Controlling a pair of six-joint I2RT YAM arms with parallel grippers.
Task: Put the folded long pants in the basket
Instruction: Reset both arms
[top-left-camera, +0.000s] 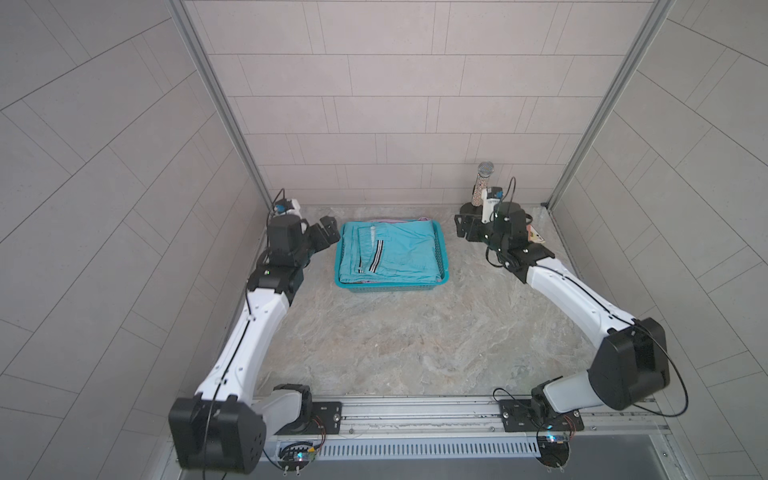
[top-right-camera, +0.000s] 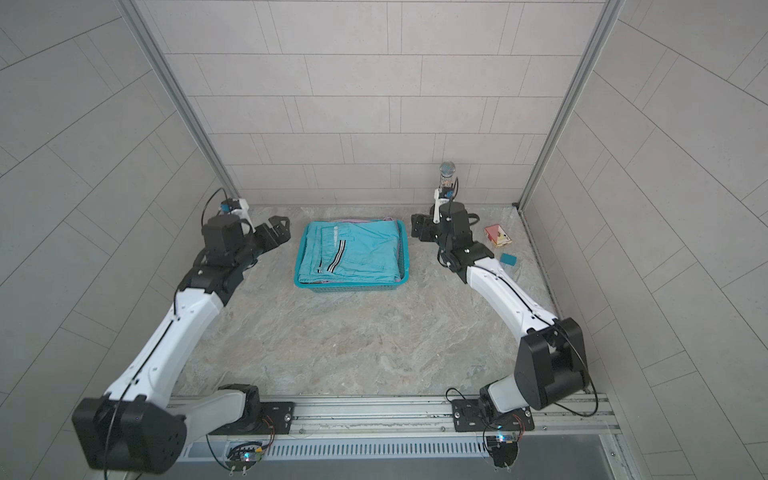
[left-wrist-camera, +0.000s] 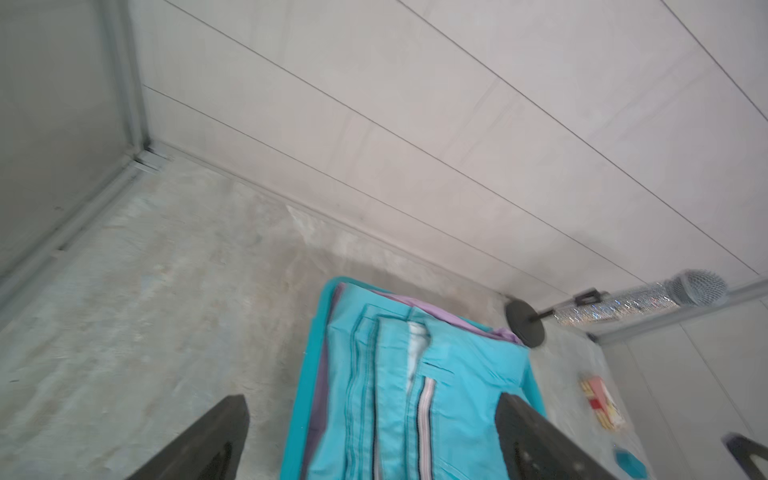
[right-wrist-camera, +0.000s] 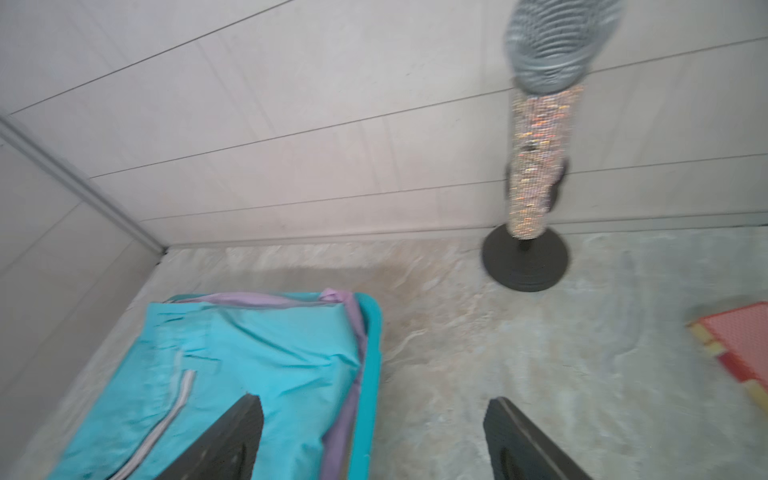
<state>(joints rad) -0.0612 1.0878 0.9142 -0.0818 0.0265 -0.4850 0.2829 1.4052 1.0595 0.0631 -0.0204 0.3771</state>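
Left hand (top-left-camera: 329, 231) and right hand (top-left-camera: 462, 226), mine, hang open beside the basket (top-left-camera: 390, 286); inside, turquoise folded long pants (top-left-camera: 399, 253) with a black-white striped band cover a lilac pair (right-wrist-camera: 270, 300).

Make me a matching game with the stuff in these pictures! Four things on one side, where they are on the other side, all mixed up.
Things
1. turquoise pants
2. lilac pants
3. microphone
4. red box

Places
a. standing upright on a round black base by the back wall
b. on top of the pile in the basket
c. lying on the table, outside the basket
d. peeking out from under the turquoise pants

Pairs: 1-b, 2-d, 3-a, 4-c
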